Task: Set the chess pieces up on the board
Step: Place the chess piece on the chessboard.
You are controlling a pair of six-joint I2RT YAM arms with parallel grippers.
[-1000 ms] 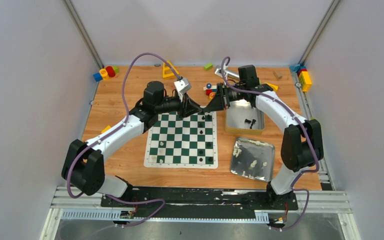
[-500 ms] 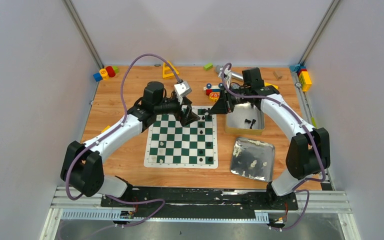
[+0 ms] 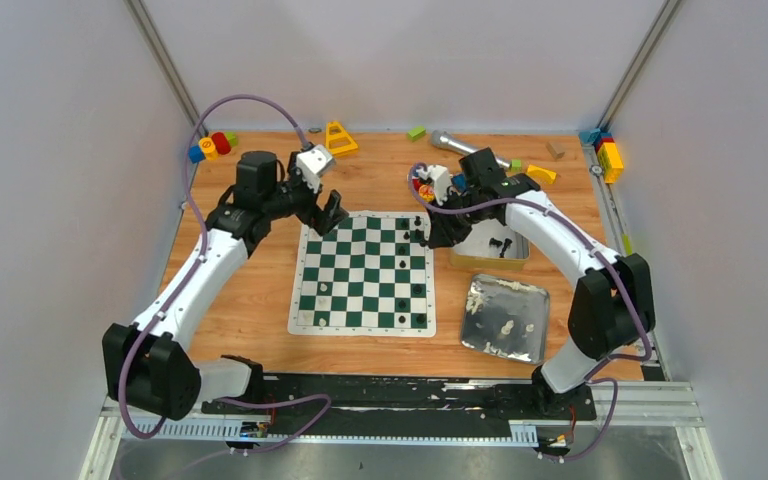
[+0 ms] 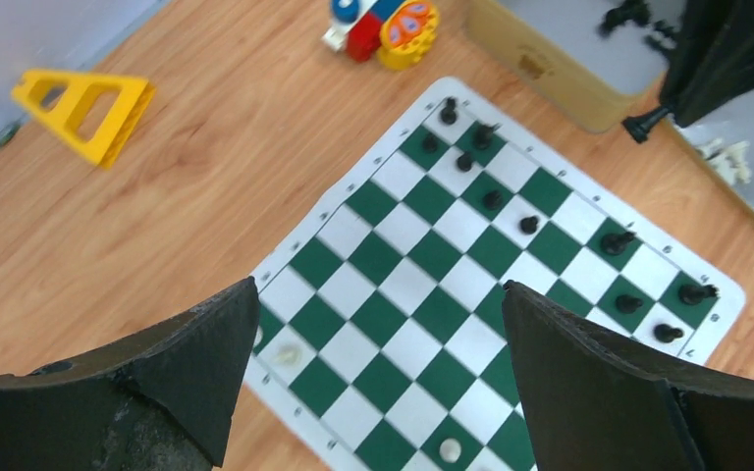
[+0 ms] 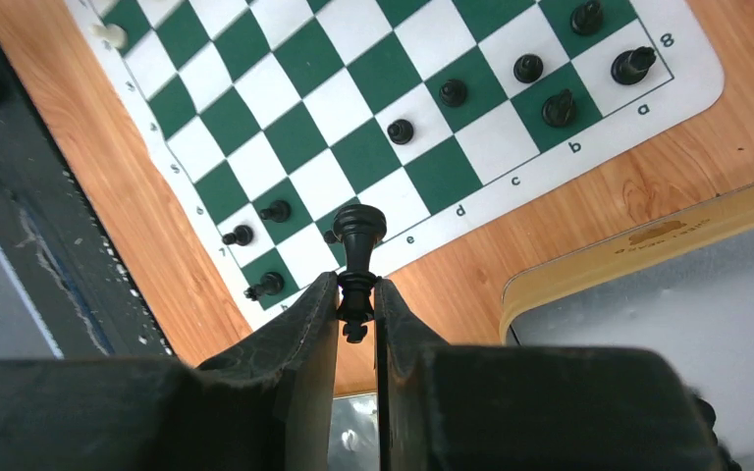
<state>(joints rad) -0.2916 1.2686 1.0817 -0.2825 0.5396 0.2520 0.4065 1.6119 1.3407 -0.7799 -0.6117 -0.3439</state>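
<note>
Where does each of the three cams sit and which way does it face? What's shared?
Top external: above, behind the bases, looking down at the board; left arm and right arm show whole.
Left wrist: over the board's far left corner, looking down across it; open left gripper at bottom.
Right wrist: over the board's right edge, looking down; right gripper shut on a black chess piece.
Shared: both wrist views see the black pieces on the board's right side.

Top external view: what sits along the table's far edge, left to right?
coloured block cluster → yellow triangle → green block → silver cylinder → brown block → coloured block stack
</note>
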